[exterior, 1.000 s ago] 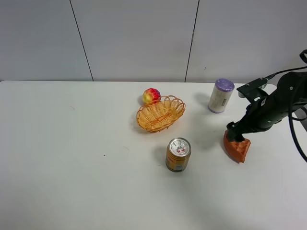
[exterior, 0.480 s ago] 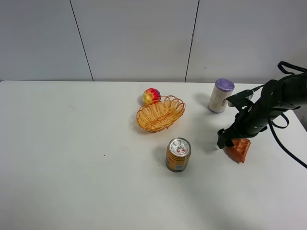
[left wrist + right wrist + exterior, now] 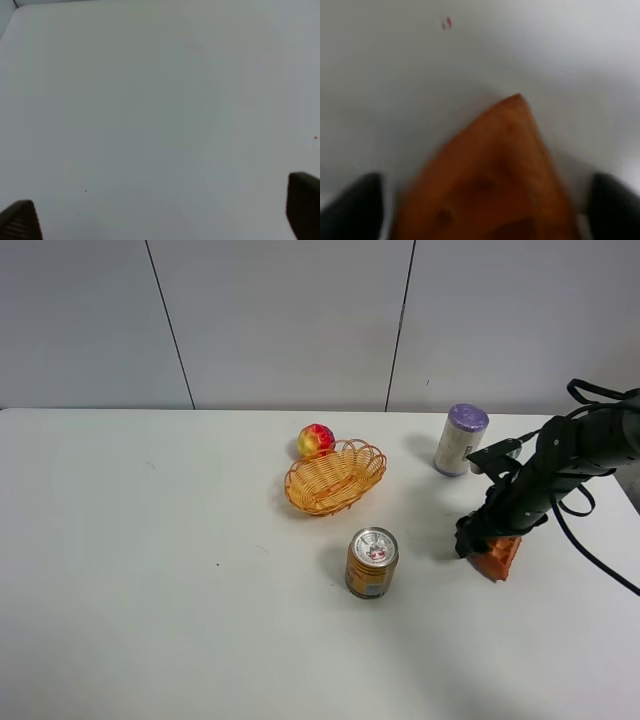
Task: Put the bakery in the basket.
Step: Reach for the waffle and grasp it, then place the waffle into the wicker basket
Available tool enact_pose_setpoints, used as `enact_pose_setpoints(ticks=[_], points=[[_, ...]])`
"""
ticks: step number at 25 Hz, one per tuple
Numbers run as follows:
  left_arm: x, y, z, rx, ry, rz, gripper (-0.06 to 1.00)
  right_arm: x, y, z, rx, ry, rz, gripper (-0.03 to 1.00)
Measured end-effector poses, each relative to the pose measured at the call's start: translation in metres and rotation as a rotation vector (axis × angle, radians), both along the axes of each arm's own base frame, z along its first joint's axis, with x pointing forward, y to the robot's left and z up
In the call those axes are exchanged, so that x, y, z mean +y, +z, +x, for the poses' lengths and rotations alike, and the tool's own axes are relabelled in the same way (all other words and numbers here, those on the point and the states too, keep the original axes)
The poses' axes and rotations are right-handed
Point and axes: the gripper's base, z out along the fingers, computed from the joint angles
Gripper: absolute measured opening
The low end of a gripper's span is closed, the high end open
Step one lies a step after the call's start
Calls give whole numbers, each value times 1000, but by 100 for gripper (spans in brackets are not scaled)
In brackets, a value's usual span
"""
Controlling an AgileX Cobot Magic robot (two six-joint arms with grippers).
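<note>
The bakery is an orange-brown wedge lying on the white table at the right. My right gripper is low over its left end. In the right wrist view the wedge lies between the two dark fingers, which stand open on either side with small gaps. The golden wicker basket sits at the centre back, well to the left of the bakery, with nothing in it. My left gripper is open over bare table and does not show in the exterior view.
A red-yellow fruit touches the basket's back rim. An orange can stands in front of the basket, between it and the bakery. A white cylinder with a purple lid stands behind the right arm.
My right arm has swung left and lowered, bringing the gripper down around the bakery's left end. The bakery has barely moved. The other objects have not moved.
</note>
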Motion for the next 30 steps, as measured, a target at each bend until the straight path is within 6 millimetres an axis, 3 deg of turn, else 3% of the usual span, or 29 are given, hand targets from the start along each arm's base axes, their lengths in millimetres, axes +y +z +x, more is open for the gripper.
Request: enact_pose_setpoints(ticks=[1,5,7,10,12,16,19,23,30], points=[[0,0,0,0,0,0,99,0,0,-1,14,0,1,62],[0,0,0,0,0,0,99,1,5,-5,41,-22,20,61],[0,0,0,-1,0,0,99,4,17,-5,9,-43,43,61],[0,0,0,-1,0,0,99,17,54,3,-111,-55,101,61],[0,0,0,-1,0,0,99,33,90,14,-229,-31,146,61],[0,0,0,-1,0,0,99,78,156,40,-425,83,220,61],[0,0,0,-1,0,0,99,110,180,60,-499,149,265,61],[0,0,0,-1,0,0,99,150,159,83,-426,211,285,61],[0,0,0,-1,0,0,99,198,78,94,-250,264,261,61]])
